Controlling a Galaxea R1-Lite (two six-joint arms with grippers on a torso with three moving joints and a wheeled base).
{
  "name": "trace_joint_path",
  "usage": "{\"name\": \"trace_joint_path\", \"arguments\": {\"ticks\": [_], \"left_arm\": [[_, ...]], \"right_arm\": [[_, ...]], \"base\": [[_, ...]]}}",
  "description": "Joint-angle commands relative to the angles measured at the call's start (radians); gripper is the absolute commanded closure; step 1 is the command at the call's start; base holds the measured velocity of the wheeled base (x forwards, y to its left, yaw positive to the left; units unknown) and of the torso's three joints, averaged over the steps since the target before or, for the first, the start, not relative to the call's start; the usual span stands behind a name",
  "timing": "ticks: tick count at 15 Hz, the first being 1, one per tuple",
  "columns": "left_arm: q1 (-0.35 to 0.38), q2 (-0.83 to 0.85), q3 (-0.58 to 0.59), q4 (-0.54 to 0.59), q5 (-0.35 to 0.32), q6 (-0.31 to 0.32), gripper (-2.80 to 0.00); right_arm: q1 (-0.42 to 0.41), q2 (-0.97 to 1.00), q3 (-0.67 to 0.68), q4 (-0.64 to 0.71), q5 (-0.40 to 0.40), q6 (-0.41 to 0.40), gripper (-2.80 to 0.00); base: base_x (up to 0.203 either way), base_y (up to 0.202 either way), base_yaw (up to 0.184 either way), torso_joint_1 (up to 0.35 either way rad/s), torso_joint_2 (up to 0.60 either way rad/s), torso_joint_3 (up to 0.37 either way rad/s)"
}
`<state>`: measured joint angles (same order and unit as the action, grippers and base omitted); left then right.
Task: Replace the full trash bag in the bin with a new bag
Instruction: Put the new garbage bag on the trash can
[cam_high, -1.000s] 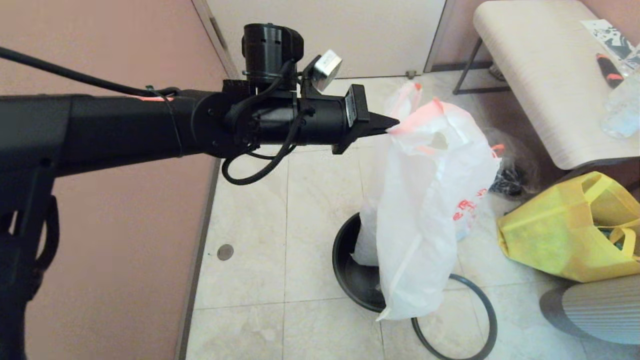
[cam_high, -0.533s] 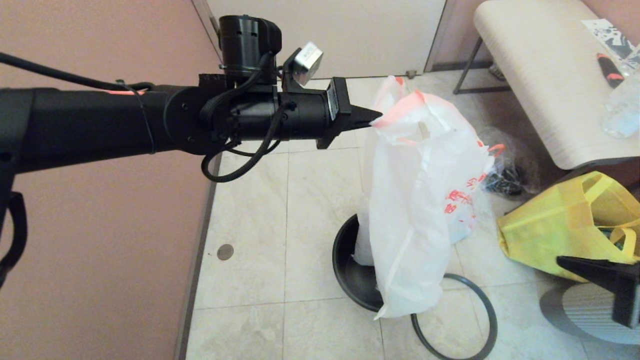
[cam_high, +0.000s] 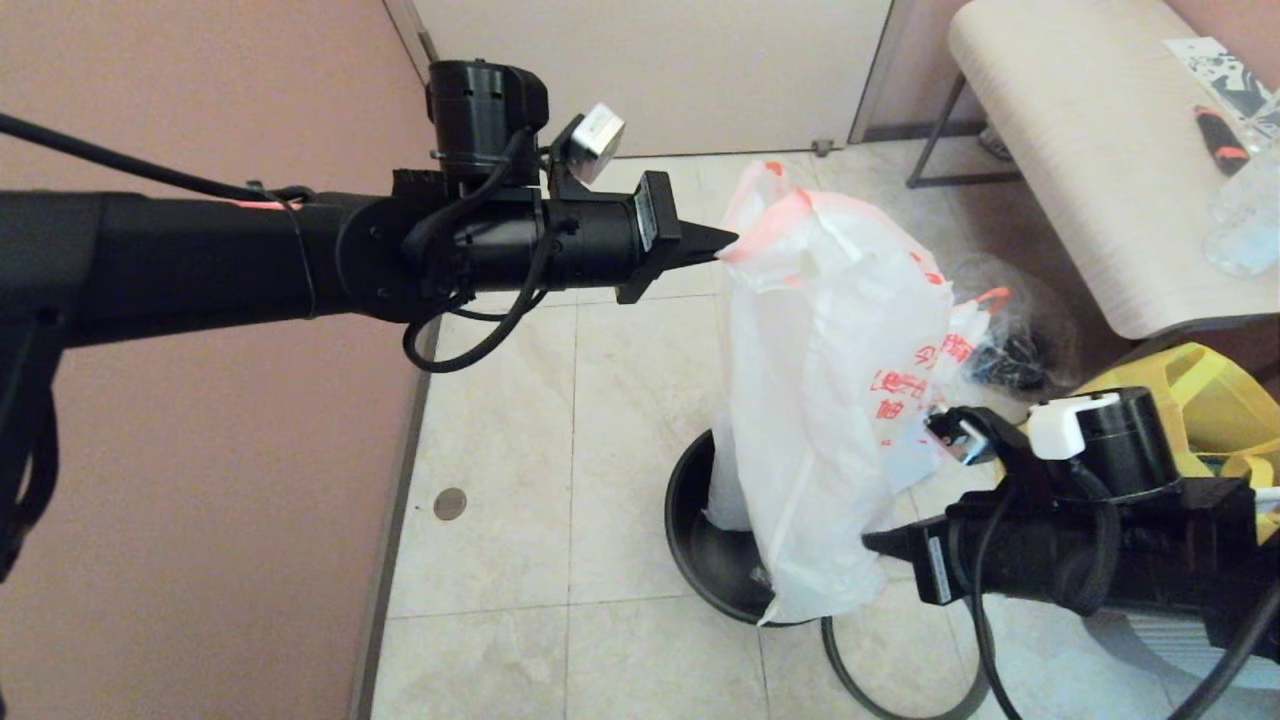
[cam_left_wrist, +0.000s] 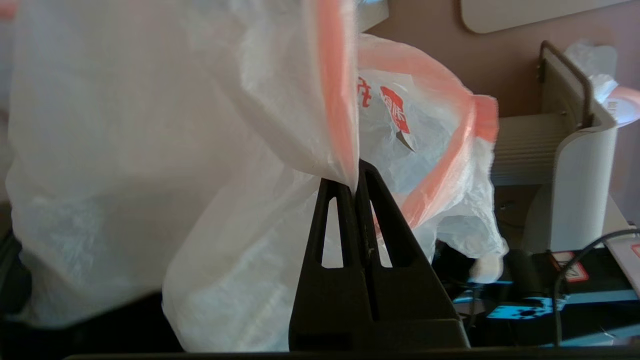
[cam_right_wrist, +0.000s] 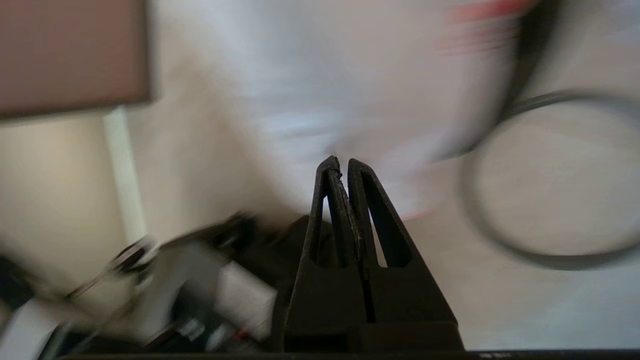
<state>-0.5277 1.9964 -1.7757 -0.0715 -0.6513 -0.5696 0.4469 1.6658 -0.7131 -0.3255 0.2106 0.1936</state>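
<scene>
Your left pincer (cam_high: 728, 240) was clamped tight on the orange-red top edge of the new bag (cam_high: 820, 400); the left wrist view showed both fingers (cam_left_wrist: 345, 200) pressed together with the plastic pinched between them. The bag hung straight down from there, its bottom end draping over the near rim of the bin (cam_high: 700, 540) on the floor. The bin's grey hoop (cam_high: 850, 675) lay loose on the tiles, just beside the bin on its near right.

Your right pincer (cam_high: 872, 543) was low and pointing at the bag's lower part, tip right at the plastic, fingers (cam_right_wrist: 332, 200) closed together with nothing between them.

The full trash bag (cam_high: 950, 360) sat mostly hidden behind the new one, only its red lettering peeking out. Further back on the right was a clear bag with dark stuff (cam_high: 1020, 345), then the yellow tote (cam_high: 1200, 385), and the counter (cam_high: 1080, 150) above them.
</scene>
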Motion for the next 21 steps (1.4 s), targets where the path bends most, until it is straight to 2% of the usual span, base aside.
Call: {"name": "trace_joint_path", "arguments": {"ticks": [1, 4, 6, 11, 13, 17, 21], "left_arm": [[-0.004, 0.003, 0.020, -0.009, -0.004, -0.003, 0.00], [-0.005, 0.015, 0.056, -0.102, -0.005, -0.007, 0.00], [-0.005, 0.015, 0.074, -0.104, -0.005, -0.005, 0.00], [-0.002, 0.004, 0.135, -0.117, -0.006, -0.003, 0.00], [0.000, -0.005, 0.202, -0.138, -0.007, -0.001, 0.00], [0.002, -0.056, 0.445, -0.289, -0.006, -0.002, 0.00], [0.003, -0.107, 0.619, -0.375, -0.001, -0.001, 0.00]], "right_arm": [[0.010, 0.097, -0.011, -0.008, 0.038, 0.006, 0.00], [0.010, 0.238, -0.020, -0.108, 0.060, 0.007, 0.00], [0.006, 0.345, -0.075, -0.156, 0.061, 0.008, 0.00], [-0.025, 0.621, -0.440, -0.173, 0.016, 0.007, 0.00], [-0.031, 0.698, -0.516, -0.171, -0.033, 0.007, 0.00], [-0.028, 0.673, -0.458, -0.180, -0.090, 0.007, 0.00], [0.021, 0.415, -0.246, -0.179, -0.095, 0.055, 0.00]], "base": [[0.000, 0.000, 0.000, 0.000, 0.00, 0.000], [0.000, 0.000, 0.000, 0.000, 0.00, 0.000], [0.000, 0.000, 0.000, 0.000, 0.00, 0.000], [0.000, 0.000, 0.000, 0.000, 0.00, 0.000], [0.000, 0.000, 0.000, 0.000, 0.00, 0.000], [0.000, 0.000, 0.000, 0.000, 0.00, 0.000], [0.000, 0.000, 0.000, 0.000, 0.00, 0.000]]}}
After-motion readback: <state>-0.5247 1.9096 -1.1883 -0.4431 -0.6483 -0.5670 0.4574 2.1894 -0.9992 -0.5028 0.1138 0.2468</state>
